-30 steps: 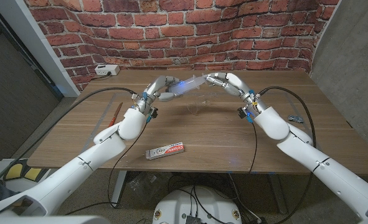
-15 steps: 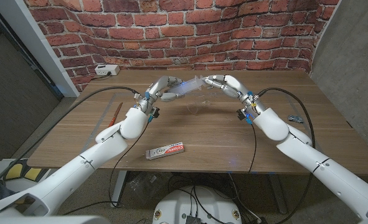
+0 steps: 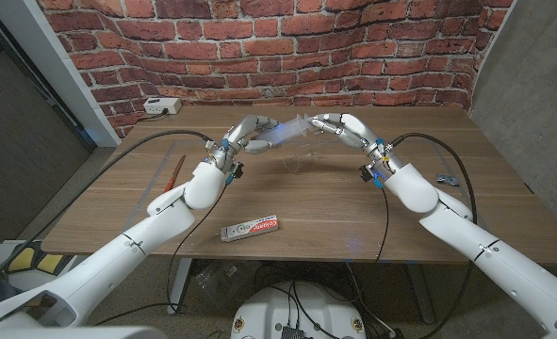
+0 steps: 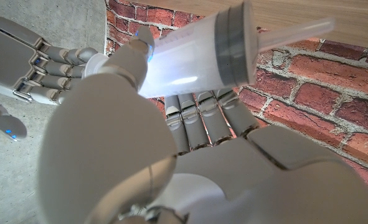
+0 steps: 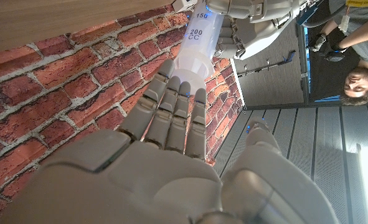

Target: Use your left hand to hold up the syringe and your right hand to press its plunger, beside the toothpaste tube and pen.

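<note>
My left hand [image 3: 248,130] holds the clear syringe [image 3: 283,132] up above the far middle of the table, lying roughly level between both hands. In the left wrist view its fingers wrap the barrel [image 4: 184,56], and the grey plunger seal [image 4: 233,38] sits close to the nozzle end. My right hand [image 3: 339,125] meets the syringe's other end, its straight fingers [image 5: 171,106] touching the flange below the 200 CC mark [image 5: 199,34]. The toothpaste tube [image 3: 250,229] lies near the front edge. The red pen [image 3: 176,172] lies at the table's left.
A white socket box [image 3: 162,105] sits at the back left by the brick wall. A small metal object [image 3: 445,178] lies on the right side of the table [image 3: 316,202]. A person [image 5: 358,74] shows in the right wrist view.
My right hand has crept slightly toward the left hand along the syringe. The left hand and the syringe have barely moved.
</note>
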You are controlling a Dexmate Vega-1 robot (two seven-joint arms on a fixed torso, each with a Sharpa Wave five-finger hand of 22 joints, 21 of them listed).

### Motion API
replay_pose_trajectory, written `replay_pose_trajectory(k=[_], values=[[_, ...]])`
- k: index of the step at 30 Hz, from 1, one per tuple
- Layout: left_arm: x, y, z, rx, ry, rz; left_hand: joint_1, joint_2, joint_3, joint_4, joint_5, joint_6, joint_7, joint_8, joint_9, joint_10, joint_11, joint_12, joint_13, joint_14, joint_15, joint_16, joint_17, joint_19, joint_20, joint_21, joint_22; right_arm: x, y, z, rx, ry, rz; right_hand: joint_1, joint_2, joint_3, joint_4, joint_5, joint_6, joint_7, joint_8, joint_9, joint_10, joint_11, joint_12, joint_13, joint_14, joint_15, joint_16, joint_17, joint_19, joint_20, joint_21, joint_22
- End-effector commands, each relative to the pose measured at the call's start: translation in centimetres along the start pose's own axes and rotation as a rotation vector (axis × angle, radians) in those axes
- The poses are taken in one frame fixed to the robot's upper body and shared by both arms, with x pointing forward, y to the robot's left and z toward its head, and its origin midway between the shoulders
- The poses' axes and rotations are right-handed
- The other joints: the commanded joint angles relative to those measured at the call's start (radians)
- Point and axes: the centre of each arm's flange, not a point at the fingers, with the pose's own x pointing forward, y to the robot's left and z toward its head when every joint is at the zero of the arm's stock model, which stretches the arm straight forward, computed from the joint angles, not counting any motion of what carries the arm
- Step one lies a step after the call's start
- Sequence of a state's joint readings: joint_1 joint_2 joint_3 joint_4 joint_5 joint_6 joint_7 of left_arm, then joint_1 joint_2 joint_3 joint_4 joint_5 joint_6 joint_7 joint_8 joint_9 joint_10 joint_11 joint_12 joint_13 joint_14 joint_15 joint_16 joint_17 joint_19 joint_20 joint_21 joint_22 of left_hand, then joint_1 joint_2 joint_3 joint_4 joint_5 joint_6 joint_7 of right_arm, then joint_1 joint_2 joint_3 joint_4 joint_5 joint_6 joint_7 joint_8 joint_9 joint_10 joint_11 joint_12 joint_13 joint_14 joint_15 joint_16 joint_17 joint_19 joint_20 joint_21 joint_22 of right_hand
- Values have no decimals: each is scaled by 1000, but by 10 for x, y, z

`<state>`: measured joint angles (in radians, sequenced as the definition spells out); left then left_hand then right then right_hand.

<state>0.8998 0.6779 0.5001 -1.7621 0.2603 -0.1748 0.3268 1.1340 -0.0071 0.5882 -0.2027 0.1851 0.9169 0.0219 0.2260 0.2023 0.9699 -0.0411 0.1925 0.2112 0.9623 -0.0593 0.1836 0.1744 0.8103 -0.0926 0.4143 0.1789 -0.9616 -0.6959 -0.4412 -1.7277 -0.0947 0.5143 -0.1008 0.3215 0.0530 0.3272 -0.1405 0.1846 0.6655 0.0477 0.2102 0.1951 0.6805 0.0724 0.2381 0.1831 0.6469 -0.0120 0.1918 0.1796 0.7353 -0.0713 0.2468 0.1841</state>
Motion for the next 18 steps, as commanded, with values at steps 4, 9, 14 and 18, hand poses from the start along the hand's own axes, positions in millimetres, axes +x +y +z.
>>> replay_pose_trajectory(k=[4, 9, 14, 18], values=[[-1, 0, -1, 2, 9, 7, 24, 67, 72, 61, 4, 169, -53, 5, 3, 99, -95, 7, 4, 91, -138, 8, 5, 4, -3, 6, 5, -1, -7, -3, 4, 2, -28, 2, -3, -1, 2, -4, -14, -19, -10, 1, 1, 4, 0, 3, -3, 1, -4, 3, -2, 3, -2, 1], [-1, 0, -1, 1, 5, 7, 23, 66, 72, 61, 4, 168, -50, 5, 3, 99, -97, 6, 4, 93, -136, 8, 5, 5, -3, 7, 5, -2, -9, -2, -3, 1, -43, 1, -5, -3, 3, -5, -18, -20, -11, 1, 0, 2, -2, 3, -3, 1, -4, 3, -3, 4, -4, 1], [0, 1, -1, 2, 4, 7, 23, 66, 73, 61, 4, 166, -50, 4, 3, 97, -95, 6, 4, 91, -136, 8, 5, 3, -3, 6, 5, -4, -12, -1, -9, 0, -59, 0, -6, -4, 3, -5, -19, -23, -11, 1, -1, 2, -3, 3, -3, 2, -4, 3, -3, 5, -4, 1], [-1, 1, -1, 3, 4, 10, 22, 66, 74, 62, 4, 165, -49, 3, 3, 98, -93, 6, 4, 91, -135, 8, 5, 3, -3, 7, 5, -5, -14, -1, -4, -1, -72, -1, -6, -4, 4, -5, -16, -30, -10, 2, 1, 0, -4, 3, -2, 2, -4, 3, -3, 5, -5, 2]])
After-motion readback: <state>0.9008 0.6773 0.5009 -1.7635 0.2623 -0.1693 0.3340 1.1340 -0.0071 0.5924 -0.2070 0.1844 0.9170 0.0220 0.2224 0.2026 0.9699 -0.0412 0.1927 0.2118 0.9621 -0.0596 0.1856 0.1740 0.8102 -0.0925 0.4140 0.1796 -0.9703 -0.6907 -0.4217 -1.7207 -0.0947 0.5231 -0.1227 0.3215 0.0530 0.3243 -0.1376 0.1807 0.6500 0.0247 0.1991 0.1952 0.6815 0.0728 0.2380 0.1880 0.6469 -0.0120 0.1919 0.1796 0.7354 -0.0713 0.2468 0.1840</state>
